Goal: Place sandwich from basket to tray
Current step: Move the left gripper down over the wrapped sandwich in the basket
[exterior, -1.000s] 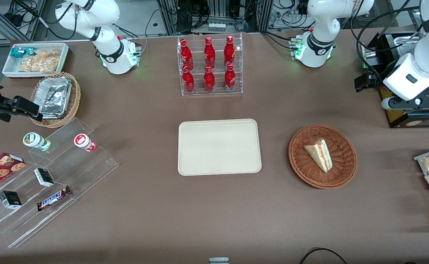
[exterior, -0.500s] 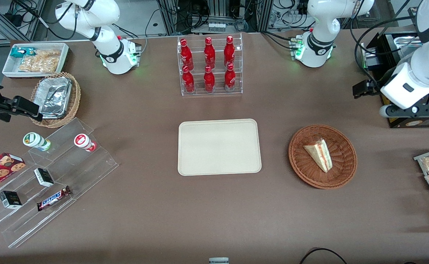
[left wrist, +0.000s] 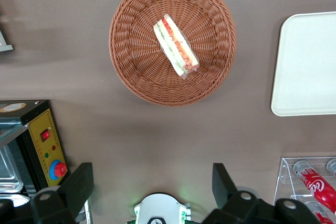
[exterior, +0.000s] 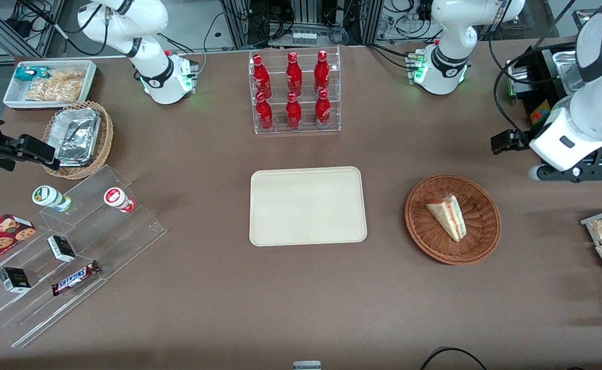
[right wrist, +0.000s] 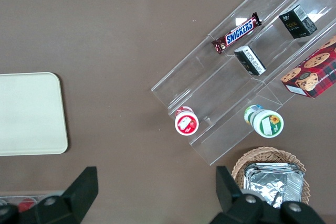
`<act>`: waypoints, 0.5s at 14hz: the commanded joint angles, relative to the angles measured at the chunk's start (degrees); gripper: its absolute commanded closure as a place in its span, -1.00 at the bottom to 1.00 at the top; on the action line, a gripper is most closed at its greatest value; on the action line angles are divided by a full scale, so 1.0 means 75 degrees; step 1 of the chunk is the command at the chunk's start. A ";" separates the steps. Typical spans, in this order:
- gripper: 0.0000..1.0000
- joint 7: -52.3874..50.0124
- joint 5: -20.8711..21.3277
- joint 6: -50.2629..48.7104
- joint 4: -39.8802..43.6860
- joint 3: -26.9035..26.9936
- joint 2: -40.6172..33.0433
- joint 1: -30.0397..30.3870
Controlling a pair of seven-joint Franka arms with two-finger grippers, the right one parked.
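Brown tabletop holds an empty cream tray at its centre. Toward the working arm's end sits a round reddish wicker basket, with the triangular sandwich lying inside it. Above the table, farther from the camera than the basket, hangs the left gripper, fingers spread apart, holding nothing.

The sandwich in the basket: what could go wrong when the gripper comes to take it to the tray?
1. The sandwich lies slanted in the basket, so the open gripper, now high above the table near the working arm's end, may close across its corners.
2. The wedge looks soft; a hard squeeze could crush it.
3. The fingers could catch the basket's rim and drag it.
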 commanded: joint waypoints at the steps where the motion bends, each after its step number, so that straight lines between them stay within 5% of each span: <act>1: -1.00 -0.0168 0.0083 0.0471 0.0034 0.0046 0.0706 0.0014; 7: -1.00 -0.2417 0.0539 0.2379 -0.1356 0.0023 0.1283 -0.0079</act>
